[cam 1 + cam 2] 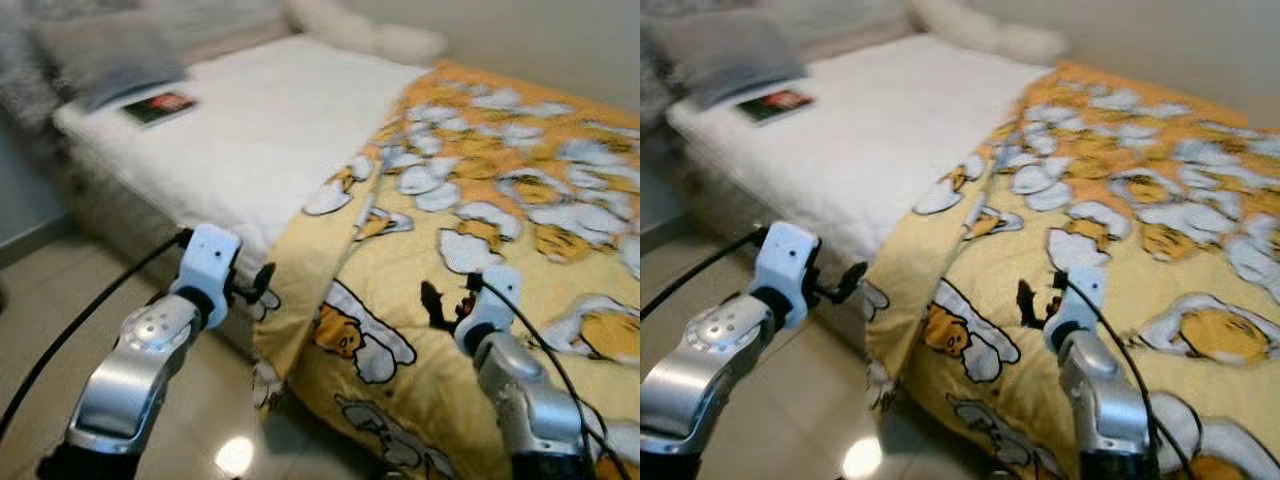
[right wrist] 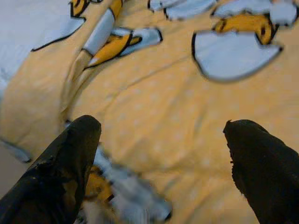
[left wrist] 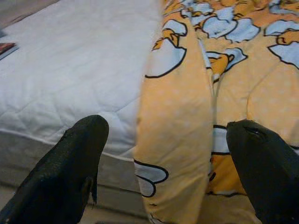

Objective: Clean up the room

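Note:
A yellow cartoon-print blanket (image 1: 500,220) covers the right part of a bed with a white mattress (image 1: 250,130); its folded edge (image 3: 177,140) hangs over the near side. My left gripper (image 1: 262,283) is open just left of that hanging edge, beside the bed's side, with the fold between its fingers (image 3: 70,172) in the left wrist view. My right gripper (image 1: 447,298) is open over the blanket's near part, fingers (image 2: 65,172) spread above the yellow cloth (image 2: 163,116). Neither holds anything.
A dark book (image 1: 158,106) lies at the far left of the mattress next to a grey pillow (image 1: 105,50). White pillows (image 1: 370,35) sit at the head by the wall. Beige tiled floor (image 1: 60,310) lies to the left.

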